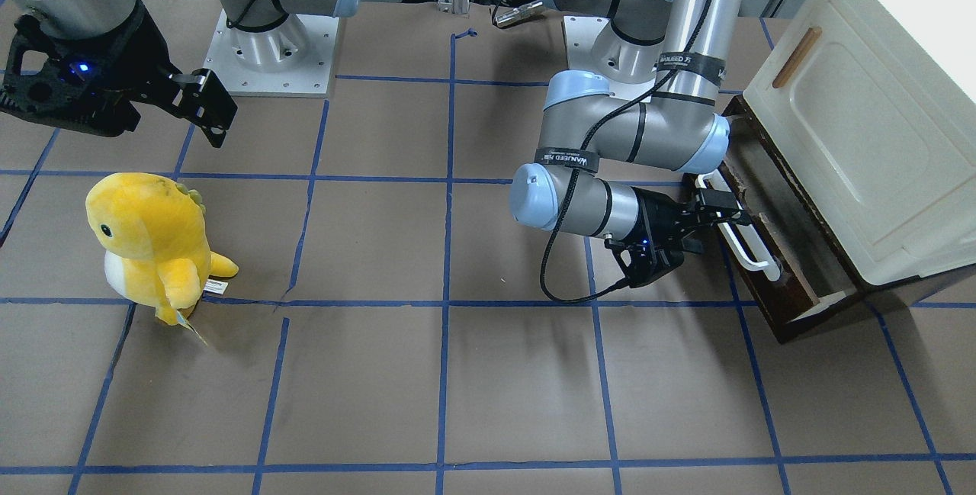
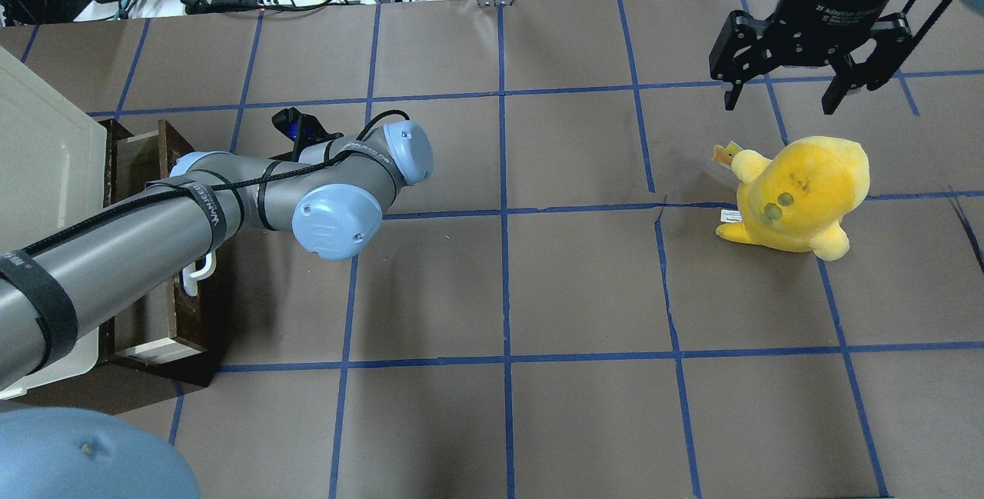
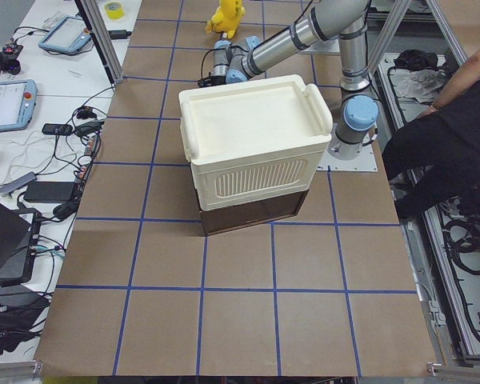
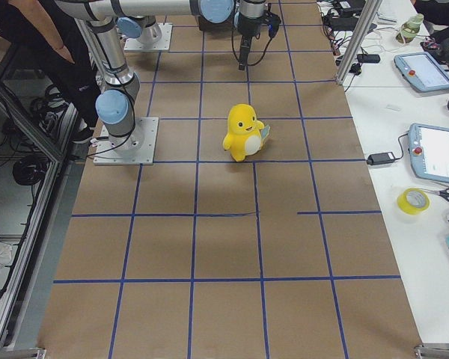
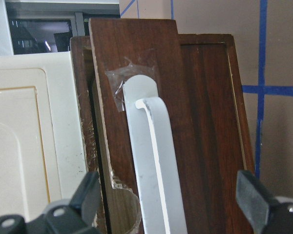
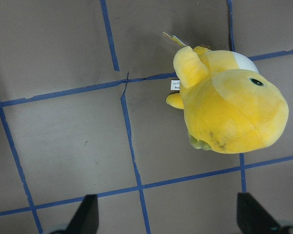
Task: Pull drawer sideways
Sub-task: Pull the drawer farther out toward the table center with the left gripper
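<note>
While my left gripper [image 5: 167, 184] stands released, its two fingers spread wide to either side of the white bar handle [image 5: 151, 161] and touching nothing that I can see, the drawer [image 1: 770, 300] lies at the end of the table [image 1: 457, 373] on my left side. It sits beneath the cream cabinet [image 1: 862, 121], and its dark front stands slightly proud of the cabinet, so that a strip of pale interior shows from overhead. My right gripper [image 2: 779, 104] hangs released above and just beyond the yellow plush toy [image 2: 799, 195], well apart from the drawer, and takes no part.

Judged hazards from this pose:

(a) The bar runs lengthwise between my fingers but nearer one of them. An uneven closure may push the bar sideways or pinch only its edge, and the smooth surface may then slip during the pull.

(b) Clear tape [image 5: 129, 73] surrounds the handle's upper mount. The fixing looks weak, and a sharp tug may tear the handle off the front.

(c) Nothing visible anchors the cabinet. If the drawer binds, the whole cabinet may slide across the table instead.

(d) A pull not aligned with the drawer's travel may skew it and jam it.
</note>
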